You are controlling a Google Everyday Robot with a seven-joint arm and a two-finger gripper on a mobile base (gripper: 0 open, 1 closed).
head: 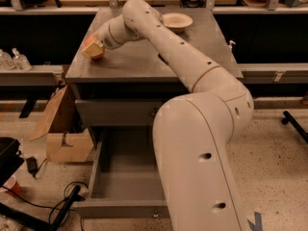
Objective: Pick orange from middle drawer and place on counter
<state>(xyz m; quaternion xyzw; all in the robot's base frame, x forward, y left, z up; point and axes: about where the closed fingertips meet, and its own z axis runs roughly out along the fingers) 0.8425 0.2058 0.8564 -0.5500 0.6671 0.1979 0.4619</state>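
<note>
My gripper (93, 48) is at the left edge of the counter (144, 61), the grey top of the drawer cabinet. It is half open over the orange (97, 56), which peeks out under the cream fingers, at or just above the counter surface. The middle drawer (125, 177) is pulled out wide below, with its grey bottom bare. My arm hides its right side. The closed drawer front above it sits just under the counter.
A cream bowl (176, 20) stands at the back of the counter. A cardboard box (62, 129) leans left of the cabinet. Clear bottles (13, 59) stand on a shelf at far left. Cables and a black object (9, 160) lie on the floor at lower left.
</note>
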